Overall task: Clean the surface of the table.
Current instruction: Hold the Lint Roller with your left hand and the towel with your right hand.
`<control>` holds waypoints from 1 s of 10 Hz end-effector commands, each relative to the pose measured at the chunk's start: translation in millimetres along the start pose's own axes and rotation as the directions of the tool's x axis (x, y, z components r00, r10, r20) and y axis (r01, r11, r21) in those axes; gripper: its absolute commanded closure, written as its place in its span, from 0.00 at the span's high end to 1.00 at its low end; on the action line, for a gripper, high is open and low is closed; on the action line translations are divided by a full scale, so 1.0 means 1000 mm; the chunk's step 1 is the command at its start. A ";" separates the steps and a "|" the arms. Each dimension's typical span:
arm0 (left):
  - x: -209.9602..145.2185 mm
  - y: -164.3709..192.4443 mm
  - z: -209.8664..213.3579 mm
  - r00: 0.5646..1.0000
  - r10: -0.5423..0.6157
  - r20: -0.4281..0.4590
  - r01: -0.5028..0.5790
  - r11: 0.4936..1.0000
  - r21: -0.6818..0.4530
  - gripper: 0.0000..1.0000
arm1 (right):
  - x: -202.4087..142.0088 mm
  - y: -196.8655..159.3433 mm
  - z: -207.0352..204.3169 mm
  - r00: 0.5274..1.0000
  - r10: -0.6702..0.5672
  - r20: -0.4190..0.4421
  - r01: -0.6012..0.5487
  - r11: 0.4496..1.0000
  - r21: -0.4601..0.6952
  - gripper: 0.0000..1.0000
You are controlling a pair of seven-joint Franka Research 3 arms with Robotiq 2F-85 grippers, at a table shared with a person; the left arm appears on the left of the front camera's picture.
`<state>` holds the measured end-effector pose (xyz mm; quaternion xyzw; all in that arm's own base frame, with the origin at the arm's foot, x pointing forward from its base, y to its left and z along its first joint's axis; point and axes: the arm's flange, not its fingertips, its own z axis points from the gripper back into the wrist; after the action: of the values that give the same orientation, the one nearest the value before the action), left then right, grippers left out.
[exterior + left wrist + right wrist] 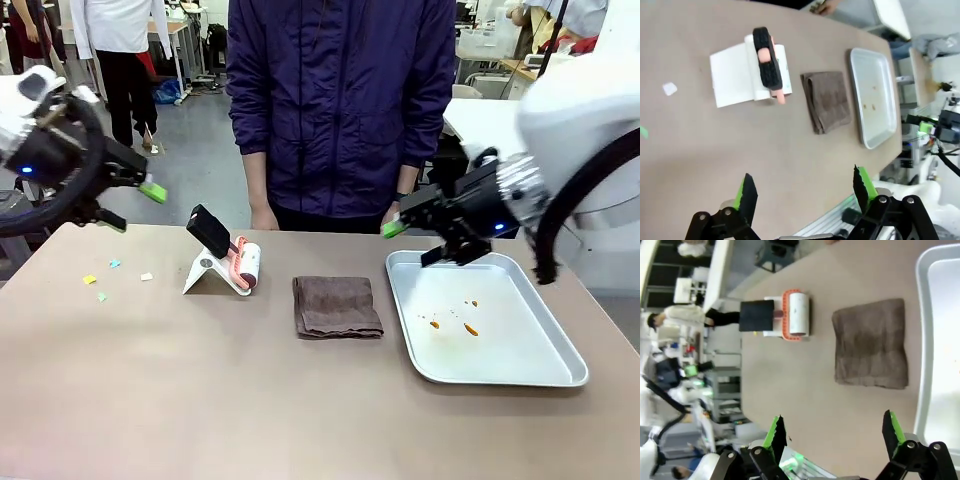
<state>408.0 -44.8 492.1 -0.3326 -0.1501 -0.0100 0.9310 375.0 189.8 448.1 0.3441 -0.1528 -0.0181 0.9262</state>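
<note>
- The large matte taupe-brown table (200,400) filled the front view, and a person in a dark blue jacket (340,100) stood at its far edge
- The left gripper (132,207) hung above the far left corner with its fingers spread wide and empty, probably held there to keep the top free
- The right gripper (412,243) hovered over the far rim of the shallow silver metal tray (500,378), its fingers also wide apart and holding nothing
- Small coloured paper scraps (105,280) lay on the table's left part, seemingly the mess to be cleared
- The red-and-white lint roller with a black handle (232,255) leaned in its white stand, handle raised, which looked easy to grasp
- The folded brown cloth (337,306) lay flat between roller and tray, touching neither
- The near half of the table was bare, giving room for long strokes, while the tray sat close to the right edge
</note>
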 end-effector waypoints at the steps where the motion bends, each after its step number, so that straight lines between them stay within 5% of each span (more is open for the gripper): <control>1: 0.024 -0.008 -0.014 1.000 0.001 -0.005 -0.001 0.994 0.113 1.00 | 0.002 0.013 -0.039 0.997 0.075 -0.030 -0.079 0.989 -0.125 1.00; 3: 0.041 -0.008 -0.027 1.000 -0.009 -0.028 0.013 0.990 0.144 1.00 | -0.010 0.016 -0.081 0.982 0.175 -0.069 -0.187 0.941 -0.282 1.00; 10: 0.049 -0.002 -0.041 0.999 -0.042 -0.032 0.047 0.987 0.154 1.00 | -0.019 -0.002 -0.099 0.974 0.191 -0.121 -0.220 0.925 -0.309 1.00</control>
<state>466.4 -69.8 478.3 -0.2575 -0.1475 -0.0256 0.9546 389.9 251.2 374.7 0.1772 -0.1370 0.0652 0.9724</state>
